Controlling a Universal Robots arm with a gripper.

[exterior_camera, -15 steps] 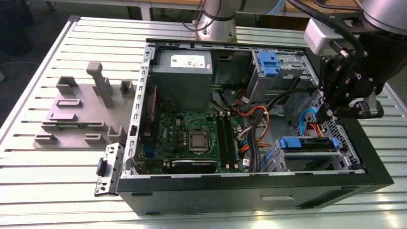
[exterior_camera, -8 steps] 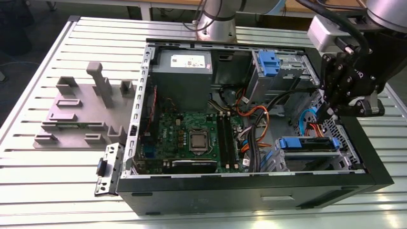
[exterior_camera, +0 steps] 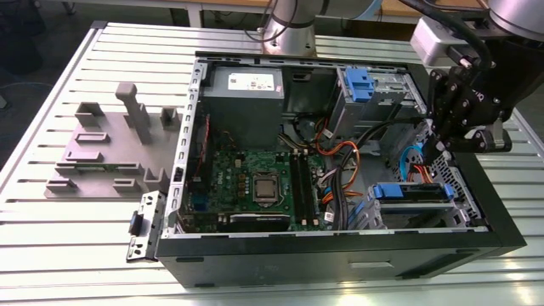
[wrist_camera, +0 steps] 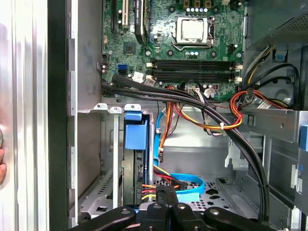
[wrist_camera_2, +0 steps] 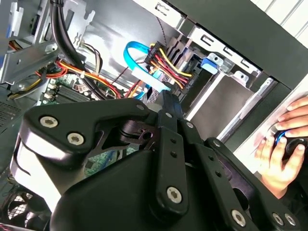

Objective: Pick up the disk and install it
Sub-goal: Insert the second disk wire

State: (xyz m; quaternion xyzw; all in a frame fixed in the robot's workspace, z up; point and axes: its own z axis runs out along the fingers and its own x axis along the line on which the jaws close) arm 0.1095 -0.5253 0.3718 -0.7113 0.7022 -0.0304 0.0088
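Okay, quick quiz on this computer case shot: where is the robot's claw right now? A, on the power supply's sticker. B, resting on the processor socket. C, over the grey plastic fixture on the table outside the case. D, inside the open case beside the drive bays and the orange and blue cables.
D: in the exterior view the claw hangs inside the open case, by the coloured cables.

Matt black claw (exterior_camera: 442, 137) — ribbed metal table (exterior_camera: 76, 242)
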